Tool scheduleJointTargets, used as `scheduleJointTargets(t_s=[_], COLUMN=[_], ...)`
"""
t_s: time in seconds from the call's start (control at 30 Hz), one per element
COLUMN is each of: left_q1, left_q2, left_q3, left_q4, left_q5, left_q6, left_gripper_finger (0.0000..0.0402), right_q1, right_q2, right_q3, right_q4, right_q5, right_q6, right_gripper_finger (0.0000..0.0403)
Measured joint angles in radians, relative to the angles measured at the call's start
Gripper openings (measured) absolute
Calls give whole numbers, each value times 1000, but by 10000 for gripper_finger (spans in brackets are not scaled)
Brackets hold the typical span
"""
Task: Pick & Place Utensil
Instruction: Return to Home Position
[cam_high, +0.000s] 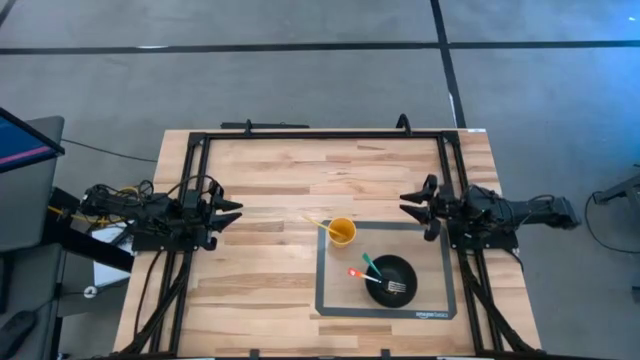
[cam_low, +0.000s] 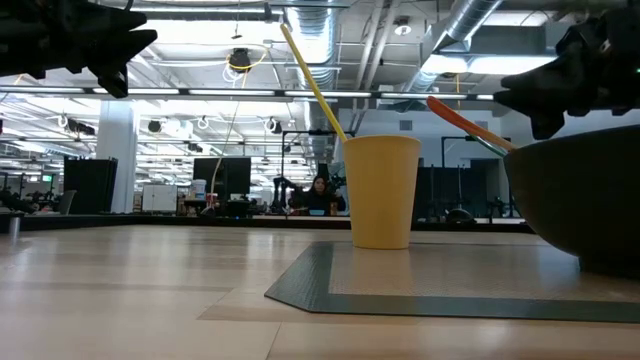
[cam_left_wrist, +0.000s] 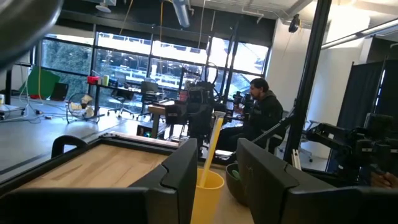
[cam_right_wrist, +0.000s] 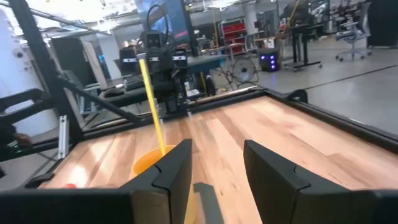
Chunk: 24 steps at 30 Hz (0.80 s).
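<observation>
A yellow cup stands upright on the grey mat, with a yellow utensil leaning out of it toward the table's left. A black bowl on the mat holds two utensils, a fork with a red handle and one with a green handle, which lean over its rim. My left gripper hovers open at the table's left side. My right gripper hovers open at the right side. The cup and the bowl also show in the low view. Both grippers touch nothing.
A black frame runs along the table's far edge and down both sides. Bare wood lies between my left gripper and the mat. A person sits at a desk beyond the table.
</observation>
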Motion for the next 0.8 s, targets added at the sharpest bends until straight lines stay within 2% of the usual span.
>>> scheduleJointTargets(t_s=[0.13,0.4,0.8], left_q1=[0,0,0], left_q2=[0,0,0], left_q3=[0,0,0], left_q4=[0,0,0], left_q5=[0,0,0], left_q6=[0,0,0], left_gripper_finger=[115,115,115], right_q1=[19,20,20], right_q2=[1,1,1], right_q3=[0,0,0], right_q4=[0,-1,-2], right_q5=[0,2,2], right_q6=[-4,-110,-113], right_gripper_finger=[138,139,137])
